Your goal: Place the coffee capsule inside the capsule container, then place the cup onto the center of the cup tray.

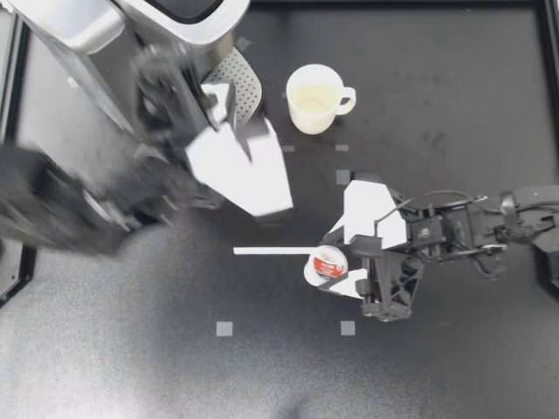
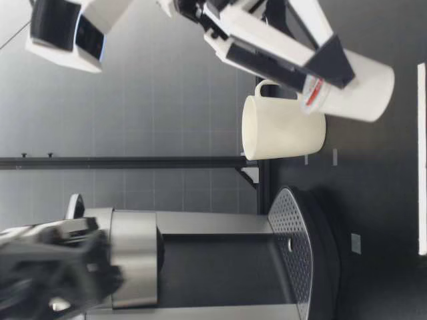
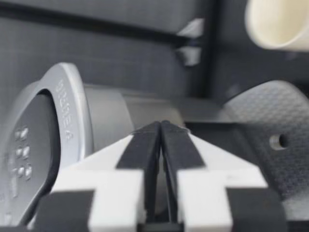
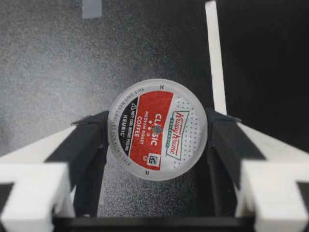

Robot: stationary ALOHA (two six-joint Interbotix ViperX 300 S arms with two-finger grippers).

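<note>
Top view showed my right gripper (image 1: 334, 264) clamped on the capsule (image 1: 329, 262), a finger on each side and the lid facing up. It was near the table's (image 1: 454, 367) middle, just beside a tape strip (image 1: 271, 251). Whether the capsule touched the table, the low view left unclear. The cup (image 1: 314, 98) stood upright on the table, just beside the tray (image 1: 247, 85) of the machine (image 1: 83, 35). My left gripper (image 1: 224, 100), blurred, seemed to hang over the tray's edge. Its wrist view showed the fingers pressed together, pad against pad.
</note>
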